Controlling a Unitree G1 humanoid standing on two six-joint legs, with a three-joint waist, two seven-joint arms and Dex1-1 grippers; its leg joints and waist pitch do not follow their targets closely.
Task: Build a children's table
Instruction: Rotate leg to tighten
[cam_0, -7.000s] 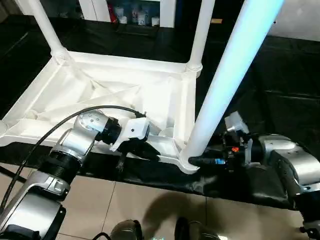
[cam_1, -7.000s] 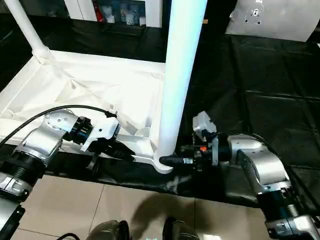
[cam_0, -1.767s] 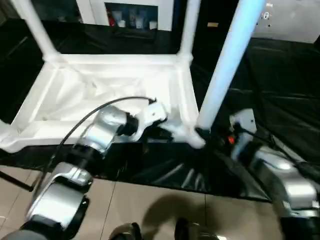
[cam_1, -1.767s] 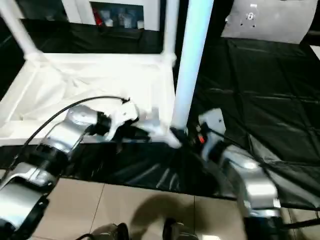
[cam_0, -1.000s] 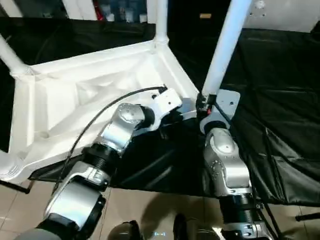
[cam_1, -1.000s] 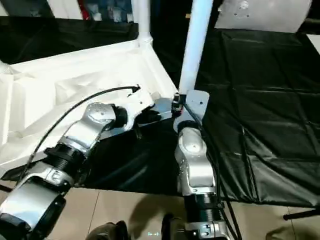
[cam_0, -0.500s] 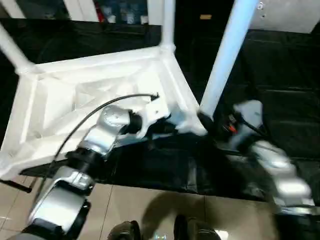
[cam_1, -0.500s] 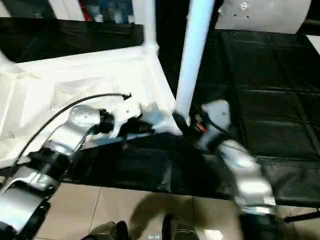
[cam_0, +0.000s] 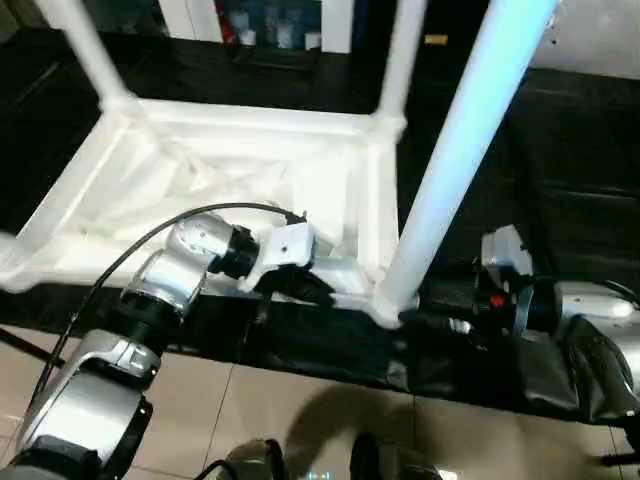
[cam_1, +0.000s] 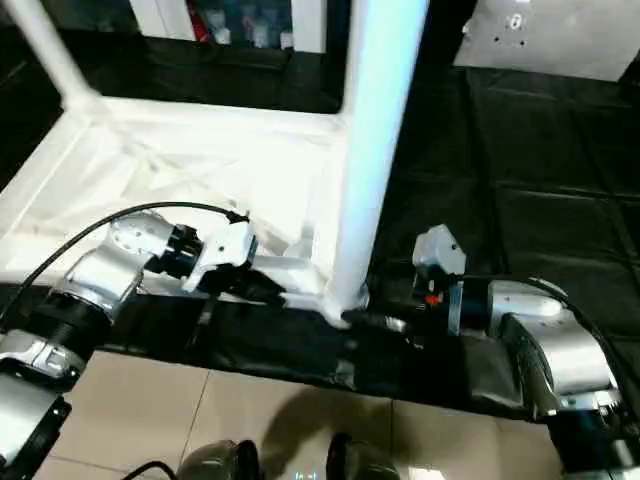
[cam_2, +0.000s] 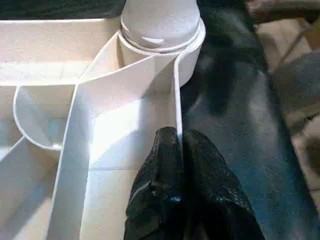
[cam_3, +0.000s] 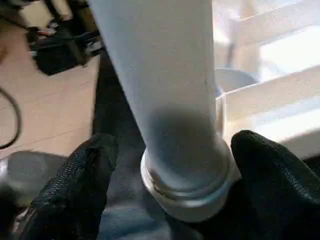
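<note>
children's table (cam_0: 250, 180) lies upside down on the black sheet (cam_0: 560, 170) that covers the work surface, ribbed underside up, near edge right at the sheet's front edge above the tiled floor (cam_0: 260, 420)

legs stand upright in the round corner sockets: near right leg (cam_0: 455, 150), far right leg (cam_0: 400, 60) and far left leg (cam_0: 85, 50) in the head views. the near left corner is cut off at the picture's edge, can't tell about a leg there

left gripper (cam_0: 310, 288) is at the table's near rim, just left of the near right socket. left wrist view: its two black fingers (cam_2: 202, 165) are pinched nearly together on the thin upright rim wall (cam_2: 176, 100), one finger on each side of it, so it's holding the table by that wall. the socket with the leg base sits just beyond the fingertips

right gripper (cam_3: 172, 175) comes in level from the right at the foot of the near right leg. right wrist view: fingers (cam_3: 80, 180) spread wide, one on each side of the leg's base collar, which sits between them. whether the pads actually press on the collar, can't tell; the gap looks small on both sides. so wide, straddling the leg base, grip not confirmed

background: white cabinet (cam_0: 270, 20) with small items behind glass at the far side, flat white board (cam_1: 545, 35) lying far right on the sheet
</note>
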